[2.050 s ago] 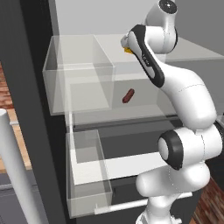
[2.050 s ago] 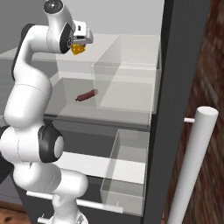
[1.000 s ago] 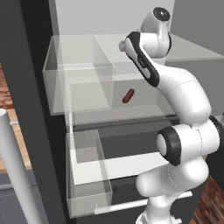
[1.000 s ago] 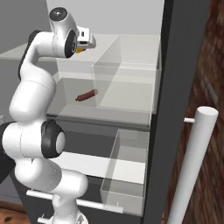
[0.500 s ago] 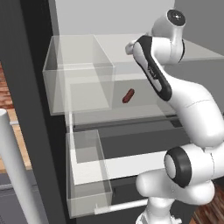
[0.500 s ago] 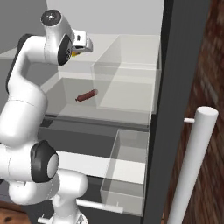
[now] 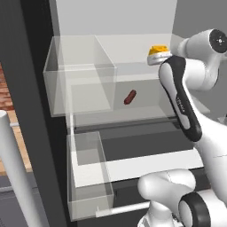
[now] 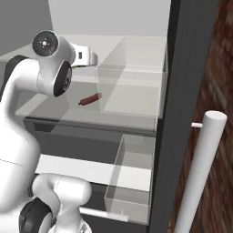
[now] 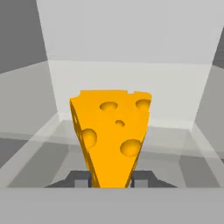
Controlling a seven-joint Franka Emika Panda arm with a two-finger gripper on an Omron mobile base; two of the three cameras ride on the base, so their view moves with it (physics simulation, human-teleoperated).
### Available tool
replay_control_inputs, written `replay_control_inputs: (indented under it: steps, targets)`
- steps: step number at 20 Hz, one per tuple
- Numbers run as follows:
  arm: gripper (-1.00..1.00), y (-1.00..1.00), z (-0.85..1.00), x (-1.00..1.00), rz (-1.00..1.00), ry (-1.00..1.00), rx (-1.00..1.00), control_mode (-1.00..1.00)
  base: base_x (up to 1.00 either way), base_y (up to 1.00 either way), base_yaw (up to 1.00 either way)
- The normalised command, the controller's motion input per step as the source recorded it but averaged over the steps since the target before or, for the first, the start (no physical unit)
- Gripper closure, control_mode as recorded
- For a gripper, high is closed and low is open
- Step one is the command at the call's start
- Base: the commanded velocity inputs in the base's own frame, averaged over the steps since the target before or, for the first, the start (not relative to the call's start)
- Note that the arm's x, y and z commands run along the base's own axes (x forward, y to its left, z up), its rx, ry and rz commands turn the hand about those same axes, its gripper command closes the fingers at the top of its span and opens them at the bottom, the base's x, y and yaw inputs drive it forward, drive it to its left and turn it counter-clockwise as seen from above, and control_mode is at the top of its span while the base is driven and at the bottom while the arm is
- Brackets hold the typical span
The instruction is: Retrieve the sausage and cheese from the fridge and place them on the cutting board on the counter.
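Gripper pinches the cheese at its narrow end, inside the fridge above the upper shelf. Sausage lies on the shelf below. Recommended: withdraw level and slowly, clearing the bin walls, grip maintained.

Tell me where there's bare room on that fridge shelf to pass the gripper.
Bare shelf lies around the sausage, between the clear bin and the arm. It is tightest at the shelf's right, where the gripper holds the cheese.

arm: swung back right | pincer: closed on cheese | cheese: lifted
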Motion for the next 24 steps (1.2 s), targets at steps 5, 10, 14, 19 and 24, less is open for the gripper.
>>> replay_control_inputs:
  steps: [5, 10, 14, 19, 24]
  targets:
    - [1.00, -0.01, 0.09, -1.00, 0.04, -0.03, 0.00, -1.00, 0.00, 0.00, 0.00]
    - [1.00, 0.00, 0.05, -1.00, 0.02, 0.00, -0.02, -1.00, 0.00, 0.00, 0.00]
    - [1.00, 0.00, 0.11, -1.00, 0.00, 0.01, -0.02, -1.00, 0.00, 0.00, 0.00]
    - [1.00, 0.00, 0.16, -1.00, 0.00, 0.04, -0.01, -1.00, 0.00, 0.00, 0.00]
    - [1.00, 0.00, 0.00, -0.92, 0.00, 0.17, 0.00, -1.00, 0.00, 0.00, 0.00]
